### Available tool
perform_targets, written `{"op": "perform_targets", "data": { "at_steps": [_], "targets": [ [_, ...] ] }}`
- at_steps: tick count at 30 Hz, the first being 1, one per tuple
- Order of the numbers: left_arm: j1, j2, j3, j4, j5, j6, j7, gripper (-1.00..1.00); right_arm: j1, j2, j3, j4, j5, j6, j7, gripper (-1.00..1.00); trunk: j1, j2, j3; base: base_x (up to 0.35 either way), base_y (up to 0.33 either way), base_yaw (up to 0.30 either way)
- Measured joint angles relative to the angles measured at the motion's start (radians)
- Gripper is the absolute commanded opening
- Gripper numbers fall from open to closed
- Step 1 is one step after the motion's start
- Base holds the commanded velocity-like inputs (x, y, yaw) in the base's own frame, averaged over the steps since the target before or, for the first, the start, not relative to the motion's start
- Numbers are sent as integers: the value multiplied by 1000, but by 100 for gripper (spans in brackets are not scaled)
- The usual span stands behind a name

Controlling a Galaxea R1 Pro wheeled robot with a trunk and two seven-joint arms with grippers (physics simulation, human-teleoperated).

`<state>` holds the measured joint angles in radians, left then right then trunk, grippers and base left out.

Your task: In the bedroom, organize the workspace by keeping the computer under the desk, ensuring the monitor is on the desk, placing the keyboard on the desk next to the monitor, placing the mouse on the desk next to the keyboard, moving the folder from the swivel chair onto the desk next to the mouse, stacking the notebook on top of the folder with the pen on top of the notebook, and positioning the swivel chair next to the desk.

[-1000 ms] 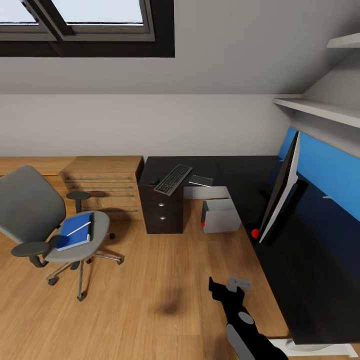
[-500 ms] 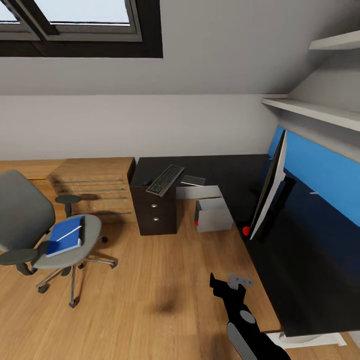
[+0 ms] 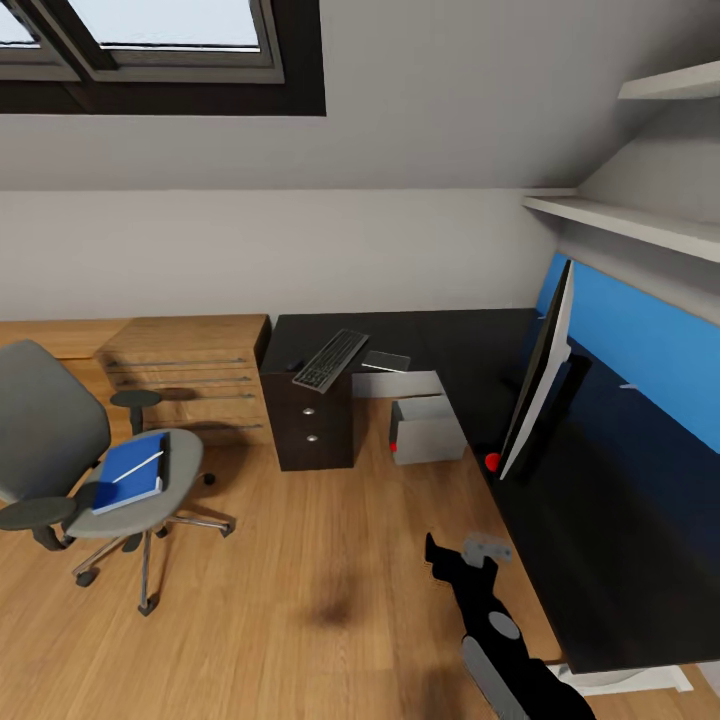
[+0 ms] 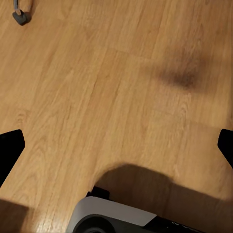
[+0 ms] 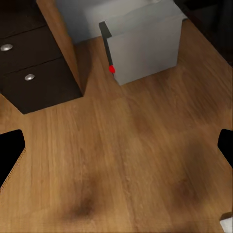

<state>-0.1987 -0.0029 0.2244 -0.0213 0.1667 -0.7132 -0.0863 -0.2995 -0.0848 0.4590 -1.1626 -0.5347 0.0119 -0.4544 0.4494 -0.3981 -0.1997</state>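
A: So, between a second ago and half a second ago our whole view slid sideways; that was our own camera turning, not the furniture. Since then it has held steady, and only the right tool [image 3: 462, 556] has shifted a touch at the bottom of the head view.

B: Then let us sweep left to right. The swivel chair [image 3: 55, 440] stands far left on the wood floor [image 3: 300, 560], well apart from the tabletop [image 3: 450, 345]. The blue folder [image 3: 130, 473] lies on its seat, with a thin pale stick across it, which we take for the pen [image 3: 139, 467]. Whether the notebook is there too, we cannot tell.

A: Next the wooden drawer unit [image 3: 190, 375], then the dark pedestal [image 3: 315, 425]. The keyboard [image 3: 330, 360] rests on the tabletop above it, a small dark lump we judge to be the mouse [image 3: 294, 366] just beside it.

B: The grey computer [image 3: 428, 430] sits on the floor under the tabletop. The monitor [image 3: 540, 385] stands edge-on, well apart from the keyboard.

A: And the tools? In the right wrist view its fingers [image 5: 10, 155] are spread wide over bare floor, pinching nothing. The left tool's fingers [image 4: 9, 148] are spread likewise.

B: We judge the turning done; nothing is carried yet, and the chair's load looks like our first job.
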Motion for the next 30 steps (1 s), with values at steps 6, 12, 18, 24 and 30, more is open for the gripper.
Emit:
{"op": "perform_targets", "data": {
  "at_steps": [6, 12, 18, 24, 30],
  "targets": [
    [0, 0, 0, 0, 0, 0, 0, 100, 0, -37, -28, -89, -1, 13, -16, 100, 0, 0, 0, 0, 0, 0],
    [0, 0, 0, 1, 0, 0, 0, 100, 0, -49, -104, -176, -3, 85, -68, 100, 0, 0, 0, 0, 0, 0],
    [0, 0, 0, 1, 0, 0, 0, 100, 0, -54, -193, -230, -2, 181, -90, 100, 0, 0, 0, 0, 0, 0],
    [0, -1, 0, 1, 0, 0, 0, 100, 0, -54, -218, -223, -1, 203, -90, 100, 0, 0, 0, 0, 0, 0],
    [0, -1, 0, 1, 0, 0, 1, 100, 0, -55, -225, -210, 0, 207, -89, 100, 0, 0, 0, 0, 0, 0]
  ]
}}
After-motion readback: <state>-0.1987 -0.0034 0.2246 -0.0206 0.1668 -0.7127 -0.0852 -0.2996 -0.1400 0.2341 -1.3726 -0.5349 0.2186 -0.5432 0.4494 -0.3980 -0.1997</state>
